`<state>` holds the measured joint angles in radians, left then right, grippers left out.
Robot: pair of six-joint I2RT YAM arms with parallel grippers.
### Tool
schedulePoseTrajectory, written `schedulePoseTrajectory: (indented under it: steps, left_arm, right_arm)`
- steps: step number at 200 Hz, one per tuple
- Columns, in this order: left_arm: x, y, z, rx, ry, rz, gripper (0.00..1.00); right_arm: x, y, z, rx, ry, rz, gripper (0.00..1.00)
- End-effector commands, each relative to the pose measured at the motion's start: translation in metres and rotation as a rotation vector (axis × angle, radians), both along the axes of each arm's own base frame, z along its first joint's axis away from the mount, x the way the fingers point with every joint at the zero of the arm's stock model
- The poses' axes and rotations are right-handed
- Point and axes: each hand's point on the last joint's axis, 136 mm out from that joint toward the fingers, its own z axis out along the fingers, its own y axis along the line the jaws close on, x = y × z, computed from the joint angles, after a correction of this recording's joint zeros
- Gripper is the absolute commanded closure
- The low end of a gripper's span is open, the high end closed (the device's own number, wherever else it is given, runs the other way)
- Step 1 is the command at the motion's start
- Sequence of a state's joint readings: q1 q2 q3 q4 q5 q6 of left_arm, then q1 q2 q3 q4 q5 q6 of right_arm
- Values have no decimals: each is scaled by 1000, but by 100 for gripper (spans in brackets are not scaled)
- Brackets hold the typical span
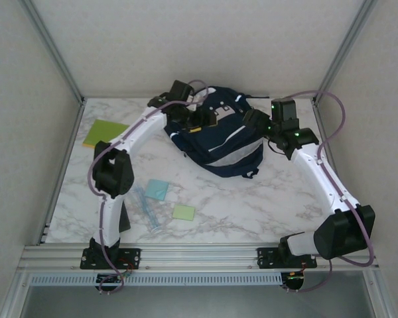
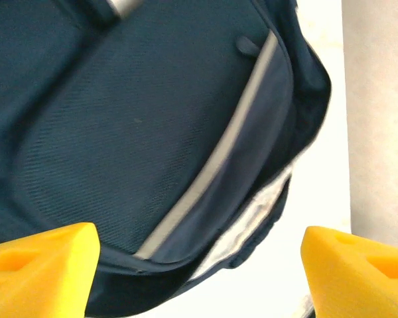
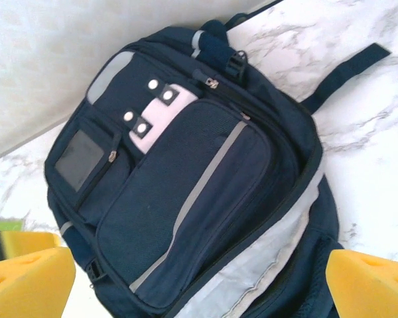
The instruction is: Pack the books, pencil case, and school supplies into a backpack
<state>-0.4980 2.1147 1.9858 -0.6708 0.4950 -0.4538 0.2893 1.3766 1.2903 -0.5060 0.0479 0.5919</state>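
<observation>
- Yellow-green book (image 1: 109, 132) lies flat on table (image 1: 265, 205), far left, well apart from backpack (image 1: 219, 142).
- Light-blue pad (image 1: 156, 190), pale-green pad (image 1: 183, 212) & translucent sticks (image 1: 144, 207) lie near front edge, btwn my arms.
- My left gripper (image 2: 199, 268) sits over backpack's left-rear part; pads (image 2: 40, 268) spread wide, nothing btwn them.
- Backpack lies flat at rear-centre of table, front pocket up.
- My right gripper (image 3: 199, 281) is at backpack's right side; pads also wide apart, empty.

You can log no legible text, brand, number or sign: nothing reads on the backpack (image 3: 186, 199), its grey patch (image 3: 79, 159) or its white tabs (image 3: 149, 109).
</observation>
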Motion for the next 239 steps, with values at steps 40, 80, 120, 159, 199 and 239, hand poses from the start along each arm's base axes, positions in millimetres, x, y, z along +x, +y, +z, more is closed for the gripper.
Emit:
schedulePoseTrajectory:
  steps: [40, 80, 120, 159, 199, 239]
  left_arm:
    - [50, 187, 1, 254, -105, 538, 19]
    - [75, 302, -15, 399, -90, 734, 18]
    - [102, 399, -47, 519, 1, 861, 18]
    - [115, 455, -91, 512, 121, 958, 19]
    - [123, 468, -128, 514, 203, 957, 20]
    - [118, 455, -160, 491, 285, 885, 25]
  right_arm:
    - [16, 66, -17, 57, -6, 212, 2]
    - [20, 89, -28, 63, -5, 282, 2]
    - [17, 106, -39, 66, 1, 336, 2]
    - [17, 118, -49, 68, 0, 352, 2]
    - [21, 123, -58, 68, 15, 353, 2]
    - [25, 136, -59, 86, 24, 390, 3]
